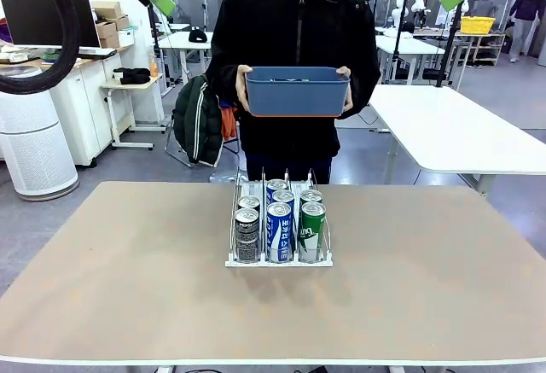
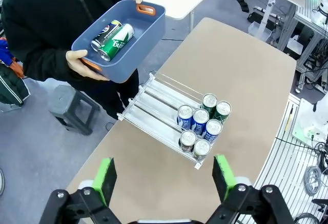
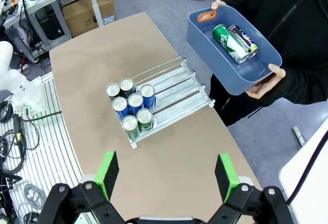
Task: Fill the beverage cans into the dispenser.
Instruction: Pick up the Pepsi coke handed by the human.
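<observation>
Left tool [image 2: 164, 175] spread, high over dispenser [image 2: 154, 108]

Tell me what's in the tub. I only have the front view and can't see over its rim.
Observer: Two lie on their sides in the tub: a green can and a dark can.
Operator: Any room left in the dispenser?
Observer: Yes. From above, the seven cans bunch at one end of the dispenser, and the rest of all three lanes is bare.
Operator: Are the end effectors ready?
Observer: The left end effector and the right end effector are both open, high above the table, with nothing between their fingers.
</observation>
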Controlling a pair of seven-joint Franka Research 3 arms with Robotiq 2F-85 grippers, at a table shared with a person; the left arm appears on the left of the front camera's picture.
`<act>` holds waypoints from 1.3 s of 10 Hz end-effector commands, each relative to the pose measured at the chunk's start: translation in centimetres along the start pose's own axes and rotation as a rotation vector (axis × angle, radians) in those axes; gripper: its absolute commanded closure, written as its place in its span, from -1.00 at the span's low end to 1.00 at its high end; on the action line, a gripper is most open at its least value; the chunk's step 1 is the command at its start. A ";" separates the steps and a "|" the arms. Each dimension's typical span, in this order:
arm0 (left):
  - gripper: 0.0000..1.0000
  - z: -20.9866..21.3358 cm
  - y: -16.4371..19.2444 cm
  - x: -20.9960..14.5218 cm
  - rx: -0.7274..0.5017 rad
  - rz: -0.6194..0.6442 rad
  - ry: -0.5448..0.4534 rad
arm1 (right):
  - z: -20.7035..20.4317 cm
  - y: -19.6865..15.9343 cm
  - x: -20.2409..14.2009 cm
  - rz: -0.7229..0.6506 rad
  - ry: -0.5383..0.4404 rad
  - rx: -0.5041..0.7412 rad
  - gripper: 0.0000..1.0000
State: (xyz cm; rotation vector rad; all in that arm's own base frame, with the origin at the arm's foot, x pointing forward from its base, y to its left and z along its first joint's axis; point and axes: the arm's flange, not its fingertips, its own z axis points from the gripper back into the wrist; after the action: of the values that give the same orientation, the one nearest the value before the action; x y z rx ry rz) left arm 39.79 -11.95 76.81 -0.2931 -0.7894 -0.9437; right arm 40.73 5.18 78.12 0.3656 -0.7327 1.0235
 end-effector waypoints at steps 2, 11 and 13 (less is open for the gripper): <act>-1.00 0.4 -0.3 0.0 -0.006 -0.004 0.001 | -0.1 0.0 0.0 -0.002 -0.006 0.009 -1.00; -1.00 0.4 -0.3 0.0 -0.006 -0.004 0.001 | -0.1 0.0 0.0 -0.002 -0.006 0.009 -1.00; -1.00 0.4 -0.3 0.0 -0.006 -0.004 0.001 | -0.1 0.0 0.0 -0.002 -0.006 0.009 -1.00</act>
State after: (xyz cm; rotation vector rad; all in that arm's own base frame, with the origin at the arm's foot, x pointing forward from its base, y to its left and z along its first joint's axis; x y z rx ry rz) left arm 39.56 -12.12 77.00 -0.2926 -0.7915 -0.9479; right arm 40.73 5.18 78.12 0.3656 -0.7327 1.0235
